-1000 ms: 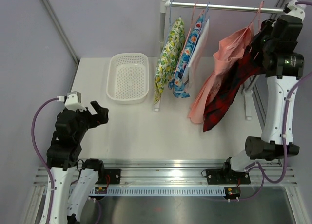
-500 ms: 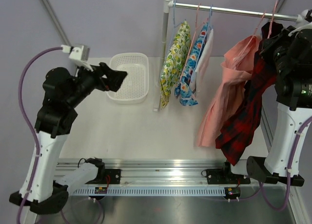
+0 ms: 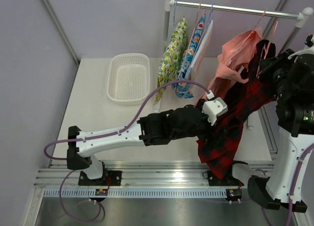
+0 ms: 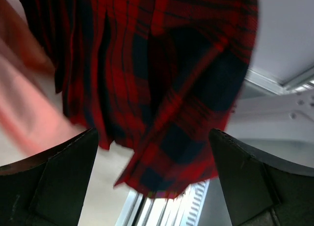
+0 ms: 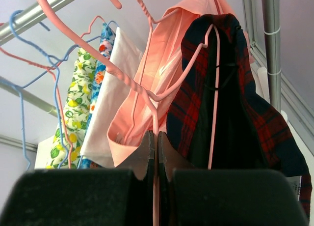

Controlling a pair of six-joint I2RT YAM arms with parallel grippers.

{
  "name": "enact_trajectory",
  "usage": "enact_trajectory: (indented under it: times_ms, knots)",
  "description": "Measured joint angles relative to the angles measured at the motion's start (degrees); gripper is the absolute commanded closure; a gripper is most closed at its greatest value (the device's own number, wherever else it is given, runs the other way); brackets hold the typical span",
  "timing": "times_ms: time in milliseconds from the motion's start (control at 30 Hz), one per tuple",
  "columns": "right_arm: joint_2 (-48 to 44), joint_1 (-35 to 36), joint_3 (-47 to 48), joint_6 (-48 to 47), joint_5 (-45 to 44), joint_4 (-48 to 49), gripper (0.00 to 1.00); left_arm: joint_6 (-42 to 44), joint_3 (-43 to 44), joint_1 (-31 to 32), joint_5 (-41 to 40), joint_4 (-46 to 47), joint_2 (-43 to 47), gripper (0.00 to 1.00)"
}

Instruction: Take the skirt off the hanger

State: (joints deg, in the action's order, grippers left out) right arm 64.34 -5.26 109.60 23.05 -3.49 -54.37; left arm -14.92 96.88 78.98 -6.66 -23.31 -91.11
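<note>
left fingers (image 4: 64, 172): released wide, either side of the skirt (image 4: 162, 64) hem; I could pinch only a thin fold that slips free.
skirt: draped over the pink hanger (image 5: 155, 127); a downward pull may snag it.
right fingers (image 5: 78, 196): clenched on the hanger wire, which might twist.
pink garment (image 3: 230, 59): touching the skirt, could get dragged along.

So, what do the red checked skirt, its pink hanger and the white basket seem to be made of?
The skirt: woven cloth, matte, probably cotton or a blend; it hangs in soft folds. The hanger: thin wire, likely metal with a smooth pink coating; the core is not visible. The basket: white plastic, slightly glossy, with moulded lattice walls.
</note>
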Motion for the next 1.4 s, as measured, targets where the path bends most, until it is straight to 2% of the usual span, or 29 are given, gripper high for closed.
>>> enact_trajectory:
  times_ms: [133, 333, 767, 1000, 1067, 1133, 1200, 1233, 1400]
  knots:
    - [-2.5, 0.0, 0.0, 1.0, 0.8, -1.3, 1.0, 0.4, 5.0, 0.9, -2.6, 0.7, -5.1, 0.01]
    - [-4.5, 0.0, -1.3, 1.8, 1.6, -1.0, 1.0, 0.0, 9.4, 1.4, -2.8, 3.9, -5.8, 0.01]
    - [-2.0, 1.8, -1.7, 1.2, 1.0, -1.4, 1.0, -3.8, 9.4, 8.7, -3.2, 7.4, -8.4, 0.01]
    - [-1.4, 4.3, 1.4, 0.0, -0.6, -2.1, 1.0, -3.6, 7.0, 10.4, -10.0, 9.2, -8.8, 0.02]
    - [-1.7, 5.1, 1.8, -0.1, -1.1, -2.2, 1.0, -2.9, 7.1, 10.4, -13.2, 10.1, -10.0, 0.07]
    - [-2.0, 6.0, 2.5, -0.1, -1.4, -2.7, 1.0, -1.9, 8.0, 10.3, -16.5, 10.1, -11.9, 0.23]
    - [-2.7, 6.5, 2.9, -0.1, -1.5, -3.0, 1.0, -1.5, 9.2, 10.0, -19.0, 10.3, -14.0, 0.86]
    - [-3.1, 6.6, 2.9, -0.1, -1.6, -3.2, 1.0, -1.1, 9.6, 9.9, -20.1, 10.3, -15.0, 1.0]
    - [-4.4, 6.8, 3.2, -0.1, -3.0, -4.0, 1.0, -0.3, 12.8, 10.5, -24.7, 9.0, -17.4, 1.0]
